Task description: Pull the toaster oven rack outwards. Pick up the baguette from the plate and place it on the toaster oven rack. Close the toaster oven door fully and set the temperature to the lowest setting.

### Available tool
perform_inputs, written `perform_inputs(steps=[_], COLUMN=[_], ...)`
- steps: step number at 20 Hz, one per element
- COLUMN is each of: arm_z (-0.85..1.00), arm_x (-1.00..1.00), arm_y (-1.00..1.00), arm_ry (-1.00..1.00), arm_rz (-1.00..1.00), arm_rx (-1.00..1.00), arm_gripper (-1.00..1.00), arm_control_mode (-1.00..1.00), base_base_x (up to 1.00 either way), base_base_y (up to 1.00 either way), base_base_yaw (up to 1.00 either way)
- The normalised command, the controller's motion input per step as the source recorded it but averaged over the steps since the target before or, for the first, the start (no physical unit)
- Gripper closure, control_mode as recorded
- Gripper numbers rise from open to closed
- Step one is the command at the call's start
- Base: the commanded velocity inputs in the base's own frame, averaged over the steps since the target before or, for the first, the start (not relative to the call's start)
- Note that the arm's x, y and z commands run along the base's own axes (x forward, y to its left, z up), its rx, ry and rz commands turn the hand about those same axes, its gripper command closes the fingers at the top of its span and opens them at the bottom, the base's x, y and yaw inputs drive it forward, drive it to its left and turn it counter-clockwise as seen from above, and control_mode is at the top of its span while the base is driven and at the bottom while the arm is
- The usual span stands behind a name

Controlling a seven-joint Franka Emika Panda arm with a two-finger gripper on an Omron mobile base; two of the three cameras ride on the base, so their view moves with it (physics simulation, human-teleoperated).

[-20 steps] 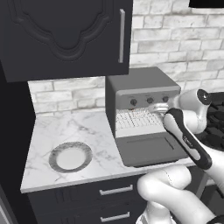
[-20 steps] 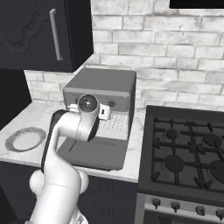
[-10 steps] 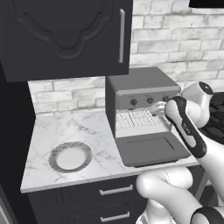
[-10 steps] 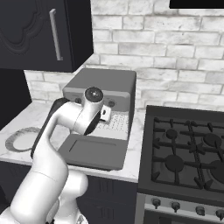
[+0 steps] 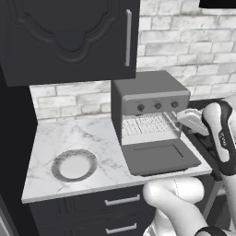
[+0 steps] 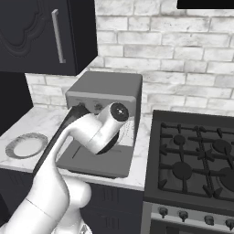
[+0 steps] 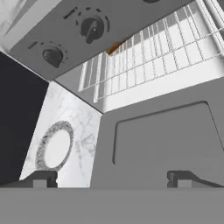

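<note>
Toaster oven is showing matt grey metal; rack is looking like pale shiny wire. Bench is appearing as smooth veined marble. Plate is showing a speckled rim.

- Boxy grey metal toaster oven, three dark knobs, frame centre.
- Pale silvery wire grid rack.
- Round plate, white centre, grey speckled rim, lower left.
- White-grey marbled stone counter.
- Pale brick wall, upper right.
</note>
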Motion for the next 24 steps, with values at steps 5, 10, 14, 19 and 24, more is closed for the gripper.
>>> perform_inputs(steps=[5,10,14,19,24], arm_z=[0.00,0.00,0.00,0.00,0.00], arm_x=[-0.48,-0.33,-0.41,-0.36,-0.12], arm_y=[-0.14,-0.28,-0.53,-0.64,-0.56], arm_ry=[0.00,0.05,0.01,0.01,0.15], arm_rz=[-0.14,-0.16,-0.16,-0.17,-0.20], arm_rx=[0.13,0.18,0.24,0.25,0.24], arm_gripper=[-1.00,-1.00,-1.00,-1.00,-1.00], arm_control_mode=[-1.00,-1.00,-1.00,-1.00,-1.00], base_base_x=[0.00,0.00,0.00,0.00,0.00], base_base_y=[0.00,0.00,0.00,0.00,0.00], base_base_yaw=[0.00,0.00,0.00,0.00,0.00])
